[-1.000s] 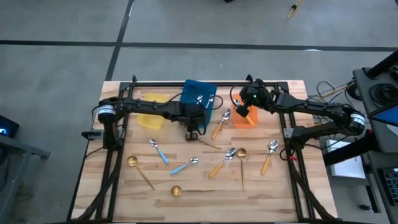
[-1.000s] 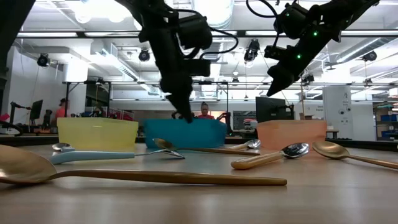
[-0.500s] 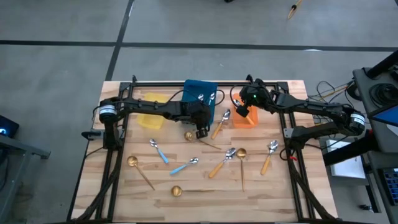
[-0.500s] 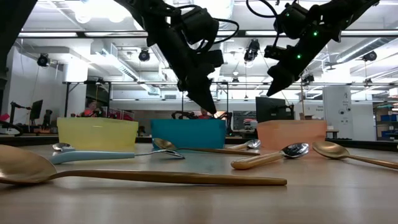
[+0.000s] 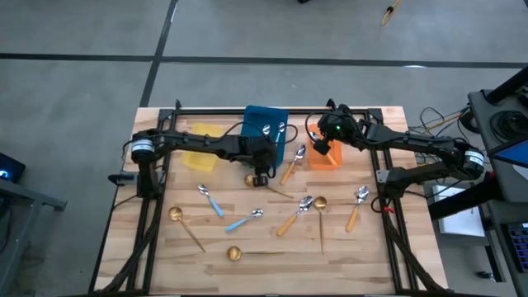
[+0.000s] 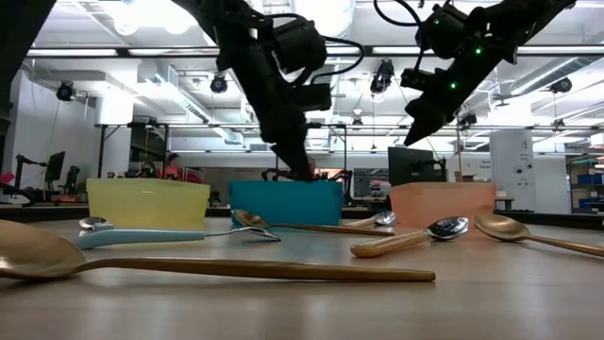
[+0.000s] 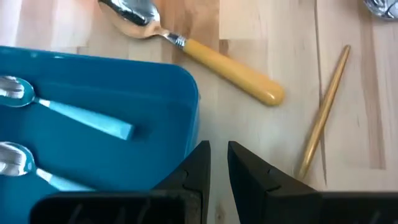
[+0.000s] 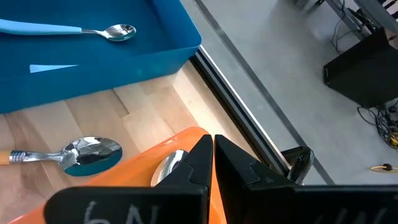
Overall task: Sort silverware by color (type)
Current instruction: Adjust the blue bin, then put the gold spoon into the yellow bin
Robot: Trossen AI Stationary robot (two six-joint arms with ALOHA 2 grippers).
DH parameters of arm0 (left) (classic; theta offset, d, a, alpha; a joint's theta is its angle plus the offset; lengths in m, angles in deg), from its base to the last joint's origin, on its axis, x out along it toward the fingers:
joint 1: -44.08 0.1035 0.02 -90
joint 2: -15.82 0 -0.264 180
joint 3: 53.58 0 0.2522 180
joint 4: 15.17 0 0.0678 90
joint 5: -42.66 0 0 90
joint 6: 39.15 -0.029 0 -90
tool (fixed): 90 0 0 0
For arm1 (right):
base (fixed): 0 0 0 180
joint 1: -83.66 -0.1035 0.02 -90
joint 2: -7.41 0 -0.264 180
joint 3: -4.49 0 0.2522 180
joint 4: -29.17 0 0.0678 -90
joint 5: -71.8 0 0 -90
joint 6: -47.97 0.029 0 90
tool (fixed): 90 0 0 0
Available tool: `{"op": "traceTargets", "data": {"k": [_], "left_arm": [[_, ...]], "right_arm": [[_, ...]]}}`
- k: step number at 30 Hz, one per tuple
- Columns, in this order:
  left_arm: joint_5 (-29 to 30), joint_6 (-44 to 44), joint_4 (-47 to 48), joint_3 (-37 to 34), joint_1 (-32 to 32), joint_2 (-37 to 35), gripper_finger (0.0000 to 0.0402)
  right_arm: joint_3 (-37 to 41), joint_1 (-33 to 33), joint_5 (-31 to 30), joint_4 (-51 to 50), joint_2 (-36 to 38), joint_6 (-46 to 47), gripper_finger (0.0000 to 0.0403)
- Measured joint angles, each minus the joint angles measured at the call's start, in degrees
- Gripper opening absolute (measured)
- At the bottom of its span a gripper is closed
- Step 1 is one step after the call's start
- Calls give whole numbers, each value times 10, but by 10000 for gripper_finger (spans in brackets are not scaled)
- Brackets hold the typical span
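Fingers of the left gripper (image 7: pixel 217 163) nearly together with a thin gap, nothing between them; it hangs just beside the blue bin (image 5: pixel 265 125), near the bowl of a gold spoon (image 5: pixel 250 179) lying on the table (image 5: pixel 371 247). Right gripper (image 8: pixel 212 163) pinched shut, empty, over the orange bin (image 5: pixel 325 156).

Near edge, high view: gold spoons, blue-handled spoons (image 5: pixel 210 200) and orange-handled spoons (image 5: pixel 357 207) scattered loose on the wood. Farther back: yellow bin (image 5: pixel 201 146), blue bin, orange bin in a row. An orange-handled spoon (image 5: pixel 290 164) lies between blue and orange bins.

Step in hand, as I judge it: between picks. Sorting is partly done; most pieces are unsorted. Next move calls for the left jaws to spread wide, drop over the gold spoon's thin handle and close low, since it lies flat.

Left wrist view alone shows two blue-handled spoons (image 7: pixel 68 112) inside the blue bin. Right wrist view alone shows a silver bowl (image 8: pixel 169 165) in the orange bin. Low view shows gripper height above the bins, but not their contents.
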Motion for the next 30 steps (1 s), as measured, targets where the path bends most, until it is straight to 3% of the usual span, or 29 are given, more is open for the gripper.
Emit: {"op": "traceTargets", "data": {"k": [19,26,30], "left_arm": [[45,7,-92,0,6,19,38],[45,8,-73,4,5,-1,38],[44,16,-13,12,2,-21,38]], "right_arm": [[0,0,0,0,0,0,9],[0,0,0,0,0,0,9],[0,0,0,0,0,2,9]]}}
